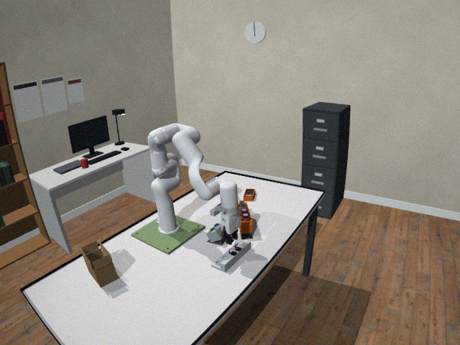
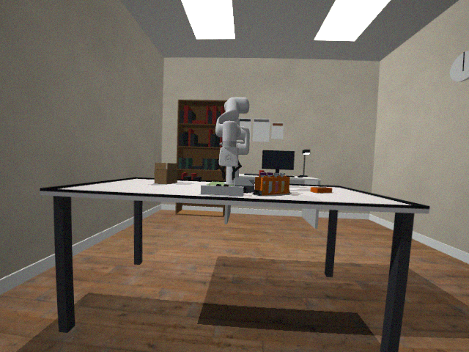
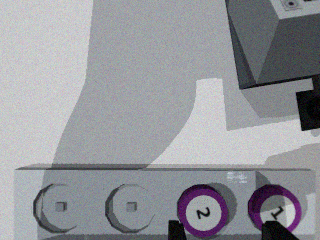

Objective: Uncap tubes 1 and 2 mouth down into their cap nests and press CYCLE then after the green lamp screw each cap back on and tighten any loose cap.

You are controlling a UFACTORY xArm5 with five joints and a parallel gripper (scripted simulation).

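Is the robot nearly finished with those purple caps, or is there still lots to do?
Only the first step looks done: cap 2 and cap 1 sit in their nests in the cap tray; the other two nests are bare. The gripper is open above them, holding nothing. Still to come: pressing CYCLE on the key housing, waiting for green, screwing both caps back, checking the others, pressing READY.

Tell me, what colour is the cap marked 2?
Purple rim, white numbered face: the cap marked 2, clearest in the wrist view.
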